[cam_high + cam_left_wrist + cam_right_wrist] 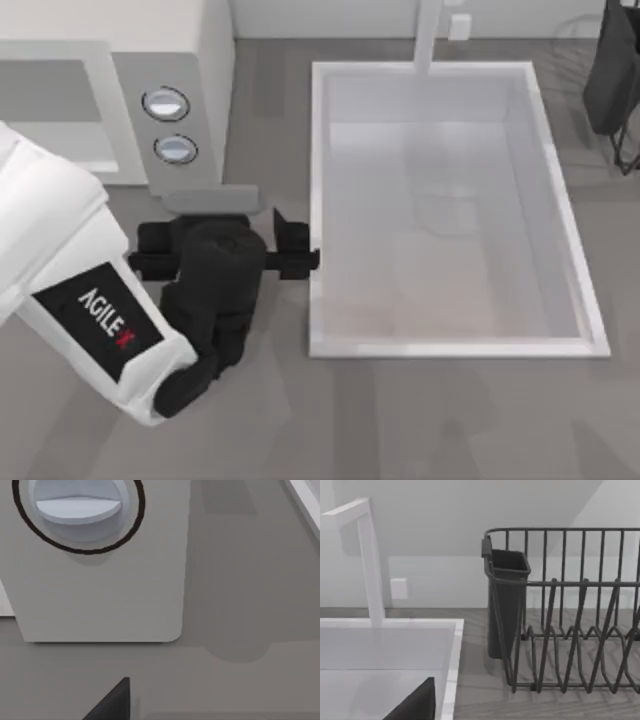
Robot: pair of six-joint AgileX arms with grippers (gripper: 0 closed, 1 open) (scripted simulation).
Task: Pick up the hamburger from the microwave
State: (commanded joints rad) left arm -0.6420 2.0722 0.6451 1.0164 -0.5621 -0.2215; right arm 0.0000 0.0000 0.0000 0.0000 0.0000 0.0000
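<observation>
Left gripper (297, 243) spread, empty, just in front of microwave (150, 110) front corner, knobs (166, 104) beyond.
Hamburger unseen; likely light, soft, squashable: pinch gently across sides.

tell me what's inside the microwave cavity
The microwave cavity's visible part looks bare grey. The left arm covers its lower left area, so a hamburger could sit hidden there.

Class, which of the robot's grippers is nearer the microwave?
Left. The left gripper sits just in front of the microwave, below its knobs; the right arm is parked beyond the sink.
</observation>
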